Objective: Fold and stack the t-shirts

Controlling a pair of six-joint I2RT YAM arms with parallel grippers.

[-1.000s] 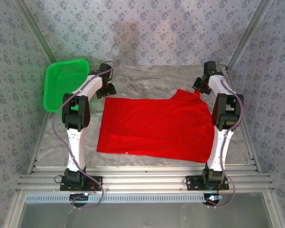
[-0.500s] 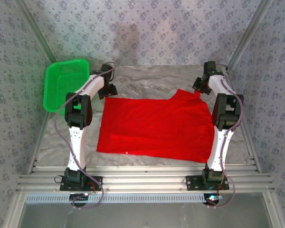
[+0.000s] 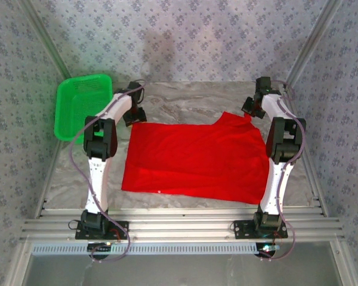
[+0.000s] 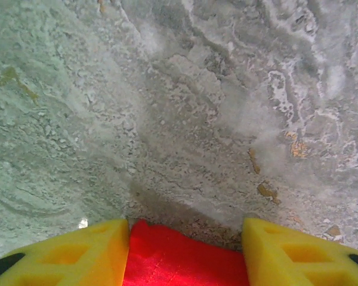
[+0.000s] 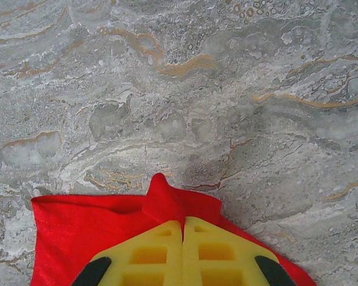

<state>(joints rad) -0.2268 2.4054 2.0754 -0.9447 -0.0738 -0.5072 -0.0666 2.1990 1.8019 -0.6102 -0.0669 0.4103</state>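
What is unclear from above is shown by the wrist views: the t-shirt [image 5: 77,238] is pinched by the right gripper [image 5: 183,229] and straddled by the open left gripper [image 4: 185,229].

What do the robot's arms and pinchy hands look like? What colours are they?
The left arm and right arm are white tubes with chunky black joints, standing on black bases. A thin purplish-grey cable loops along each. The left gripper and right gripper have blocky yellow fingers with cut-out windows and black patches near their outer edges.
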